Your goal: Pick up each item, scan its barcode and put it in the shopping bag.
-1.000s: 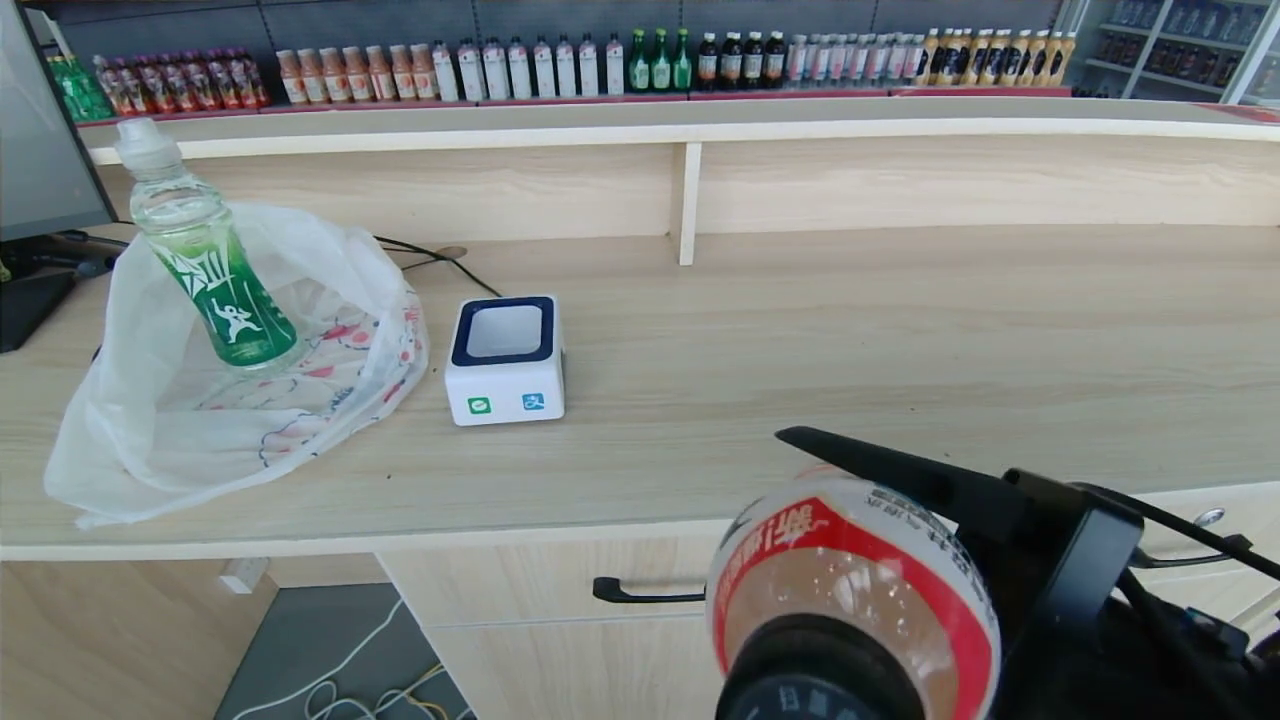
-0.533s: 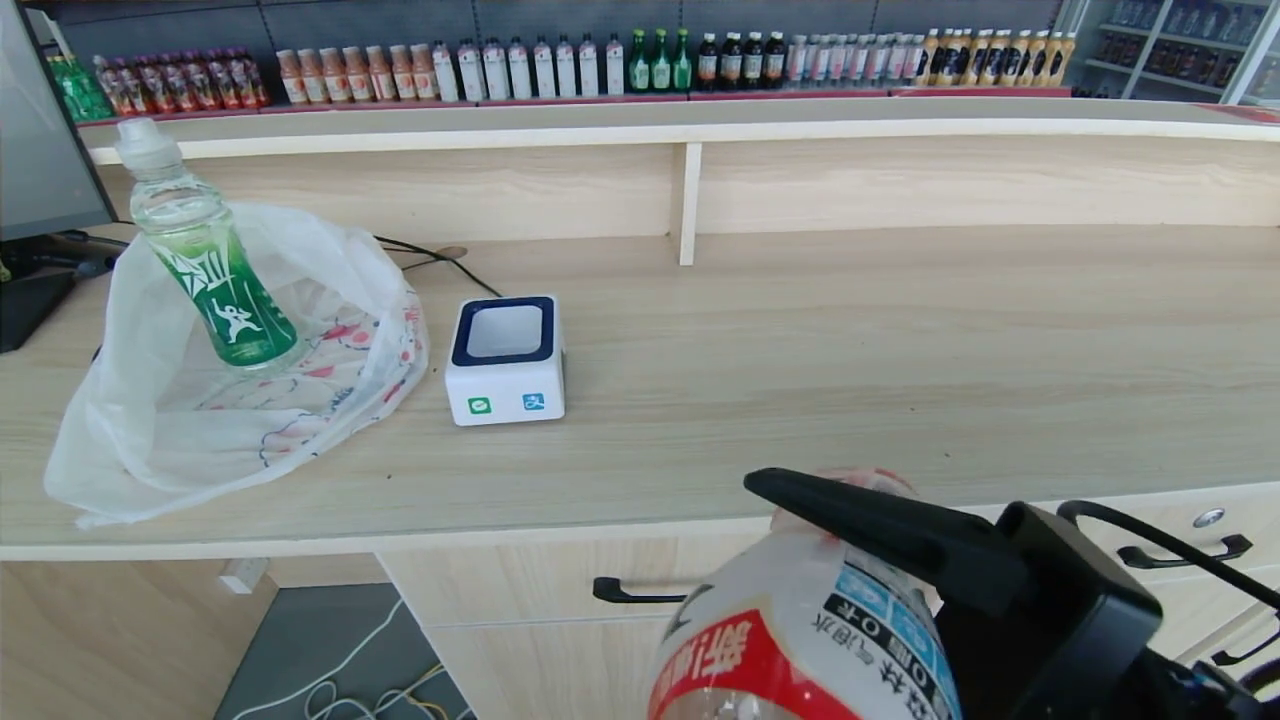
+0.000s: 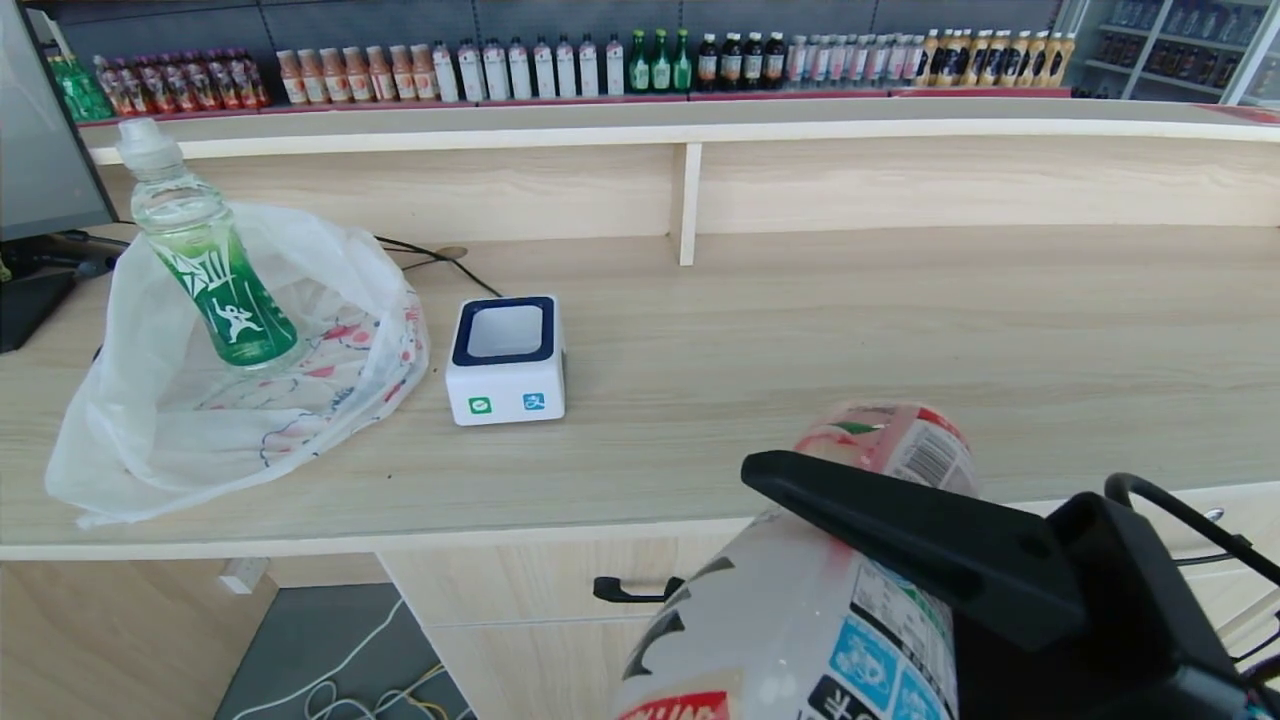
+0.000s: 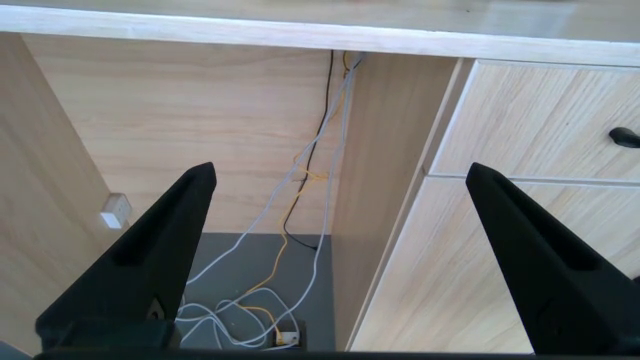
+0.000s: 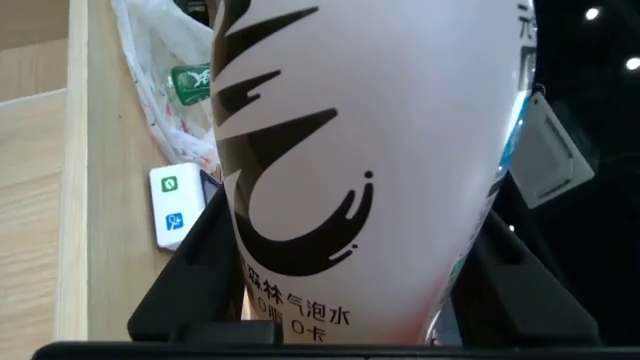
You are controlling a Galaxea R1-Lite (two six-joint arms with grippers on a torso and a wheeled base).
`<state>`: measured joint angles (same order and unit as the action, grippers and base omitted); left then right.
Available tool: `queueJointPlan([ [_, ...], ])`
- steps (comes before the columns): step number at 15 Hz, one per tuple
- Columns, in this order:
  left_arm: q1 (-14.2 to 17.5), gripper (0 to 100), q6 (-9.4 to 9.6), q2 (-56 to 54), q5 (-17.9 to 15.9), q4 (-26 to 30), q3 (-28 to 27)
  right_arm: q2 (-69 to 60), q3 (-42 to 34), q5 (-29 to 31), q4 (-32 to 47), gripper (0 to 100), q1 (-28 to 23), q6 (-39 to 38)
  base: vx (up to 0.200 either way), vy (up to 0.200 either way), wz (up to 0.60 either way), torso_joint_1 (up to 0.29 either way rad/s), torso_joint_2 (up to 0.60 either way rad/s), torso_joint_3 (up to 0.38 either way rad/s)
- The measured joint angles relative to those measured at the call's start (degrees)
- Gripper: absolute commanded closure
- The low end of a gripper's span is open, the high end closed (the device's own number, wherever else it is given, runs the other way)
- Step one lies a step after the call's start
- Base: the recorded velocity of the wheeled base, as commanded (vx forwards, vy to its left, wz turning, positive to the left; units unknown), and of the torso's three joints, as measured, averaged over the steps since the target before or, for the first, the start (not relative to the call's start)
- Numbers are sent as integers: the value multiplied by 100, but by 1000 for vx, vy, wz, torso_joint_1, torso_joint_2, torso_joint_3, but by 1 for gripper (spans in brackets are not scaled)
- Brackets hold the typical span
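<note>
My right gripper (image 3: 900,530) is shut on a white-labelled drink bottle (image 3: 820,600), held tilted low at the front right, before the counter's front edge; its barcode (image 3: 925,455) faces up. In the right wrist view the bottle (image 5: 370,160) sits between the black fingers. The white scanner box (image 3: 506,360) with a dark blue rim stands mid-counter. A white shopping bag (image 3: 150,420) lies at the left with a green-labelled bottle (image 3: 205,255) standing in it. My left gripper (image 4: 340,260) is open below the counter, facing the cabinet side and cables.
The wooden counter (image 3: 850,320) has a raised back ledge with a divider (image 3: 687,200). A monitor (image 3: 40,130) stands at the far left. Drawer handles (image 3: 625,592) sit under the front edge. Shelves of bottles (image 3: 600,65) line the back.
My right gripper has turned the bottle: its dark cap faced the camera, and now the label side and barcode face up, with the far end raised over the counter edge.
</note>
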<state>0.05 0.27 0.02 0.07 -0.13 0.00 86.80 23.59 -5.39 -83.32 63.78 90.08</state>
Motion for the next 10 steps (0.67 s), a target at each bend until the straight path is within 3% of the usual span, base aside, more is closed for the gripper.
queueJointPlan([
  [3,2,0,-2,0,0,-2,0,140,356,-205,22,100,22,703,0,0,0,0,0,0],
  [10,2,0,-2,0,0,0,0,218,438,-101,22,100,50,886,0,0,0,0,0,0],
])
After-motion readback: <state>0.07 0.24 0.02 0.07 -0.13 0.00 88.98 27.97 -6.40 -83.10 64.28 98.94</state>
